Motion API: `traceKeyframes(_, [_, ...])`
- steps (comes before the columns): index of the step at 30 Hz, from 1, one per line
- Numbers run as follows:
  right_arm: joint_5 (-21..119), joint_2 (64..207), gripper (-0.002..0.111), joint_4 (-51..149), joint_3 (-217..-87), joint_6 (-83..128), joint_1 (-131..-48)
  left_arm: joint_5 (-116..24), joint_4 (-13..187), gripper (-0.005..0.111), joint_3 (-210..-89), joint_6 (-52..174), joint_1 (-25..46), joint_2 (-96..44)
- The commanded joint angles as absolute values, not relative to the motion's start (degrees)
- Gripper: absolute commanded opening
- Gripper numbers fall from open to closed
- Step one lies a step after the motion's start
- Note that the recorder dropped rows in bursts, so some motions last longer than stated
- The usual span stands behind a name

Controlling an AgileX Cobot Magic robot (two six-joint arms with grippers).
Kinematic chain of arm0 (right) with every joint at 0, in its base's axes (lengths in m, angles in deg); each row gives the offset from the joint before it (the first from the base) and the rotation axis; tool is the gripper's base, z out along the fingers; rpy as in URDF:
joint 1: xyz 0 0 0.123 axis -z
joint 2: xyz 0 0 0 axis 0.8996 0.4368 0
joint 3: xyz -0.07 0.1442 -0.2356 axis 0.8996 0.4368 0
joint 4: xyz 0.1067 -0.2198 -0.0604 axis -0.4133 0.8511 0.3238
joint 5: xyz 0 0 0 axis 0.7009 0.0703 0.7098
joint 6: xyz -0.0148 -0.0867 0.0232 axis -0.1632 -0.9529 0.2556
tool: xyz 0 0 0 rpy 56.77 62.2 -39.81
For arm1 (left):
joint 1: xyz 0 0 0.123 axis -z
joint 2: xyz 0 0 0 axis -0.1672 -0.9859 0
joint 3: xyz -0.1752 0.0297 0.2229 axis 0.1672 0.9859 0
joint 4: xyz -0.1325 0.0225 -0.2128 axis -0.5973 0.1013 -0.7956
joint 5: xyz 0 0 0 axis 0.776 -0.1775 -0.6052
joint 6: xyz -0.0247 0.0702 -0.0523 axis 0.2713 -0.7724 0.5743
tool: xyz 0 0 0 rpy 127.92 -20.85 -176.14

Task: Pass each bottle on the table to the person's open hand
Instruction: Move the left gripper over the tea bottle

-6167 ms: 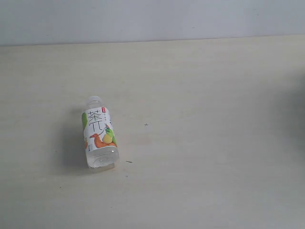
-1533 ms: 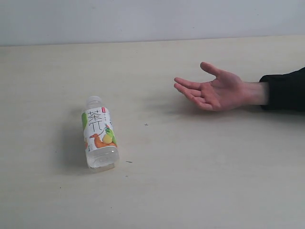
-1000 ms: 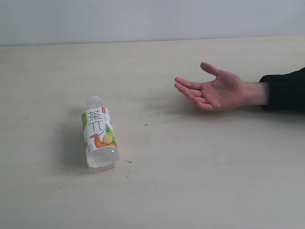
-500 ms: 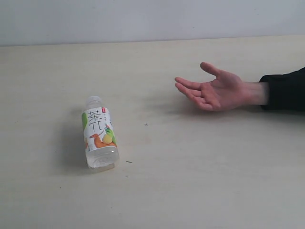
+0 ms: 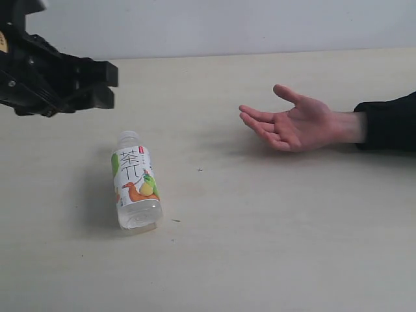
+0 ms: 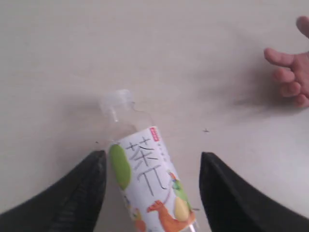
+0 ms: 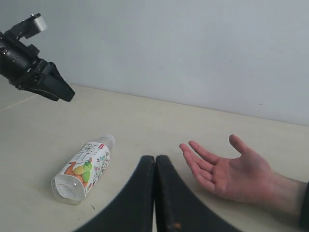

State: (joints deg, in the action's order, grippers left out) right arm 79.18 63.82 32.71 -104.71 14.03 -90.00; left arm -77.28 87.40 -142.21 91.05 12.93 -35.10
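One bottle (image 5: 136, 187) lies on its side on the beige table (image 5: 273, 227), white cap toward the back, label with green and orange fruit. It also shows as the bottle (image 6: 147, 176) and the bottle (image 7: 84, 166). My left gripper (image 5: 107, 84) hangs open above and behind it at the upper left. In the left wrist view the left gripper (image 6: 152, 162) has one finger on each side of the bottle, apart from it. The person's open hand (image 5: 292, 123) waits palm up at the right, also seen as the hand (image 7: 231, 171). My right gripper (image 7: 155, 159) is shut, empty.
A plain pale wall (image 5: 227, 26) runs behind the table's far edge. The person's black sleeve (image 5: 390, 123) lies at the right edge. The left arm (image 7: 29, 72) hangs over the table's left part in the right wrist view.
My left gripper has come into the exterior view at the upper left, above the bottle. The hand has come in at the right, and the bottle has stayed where it was.
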Motion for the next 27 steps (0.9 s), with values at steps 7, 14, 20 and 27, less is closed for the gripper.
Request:
traceKeyframes(7, [78.40,63.55,0.000,32.51,-104.42,14.04,-90.15,-72.78,84.00,0.070,-143.83,91.34,19.00,-38.29])
traceKeyframes(14, [78.40,63.55,0.000,32.51,-104.42,14.04,-90.15,-87.09,89.13,0.077,-150.24,104.44,19.00,-43.08])
traceKeyframes(20, [78.40,63.55,0.000,32.51,-104.42,14.04,-90.15,-90.38,89.77,0.077,-152.90,106.93,21.11,-48.93])
traceKeyframes(27, [78.40,63.55,0.000,32.51,-104.42,14.04,-90.15,-94.85,91.20,0.077,-154.11,109.13,21.25,-55.21])
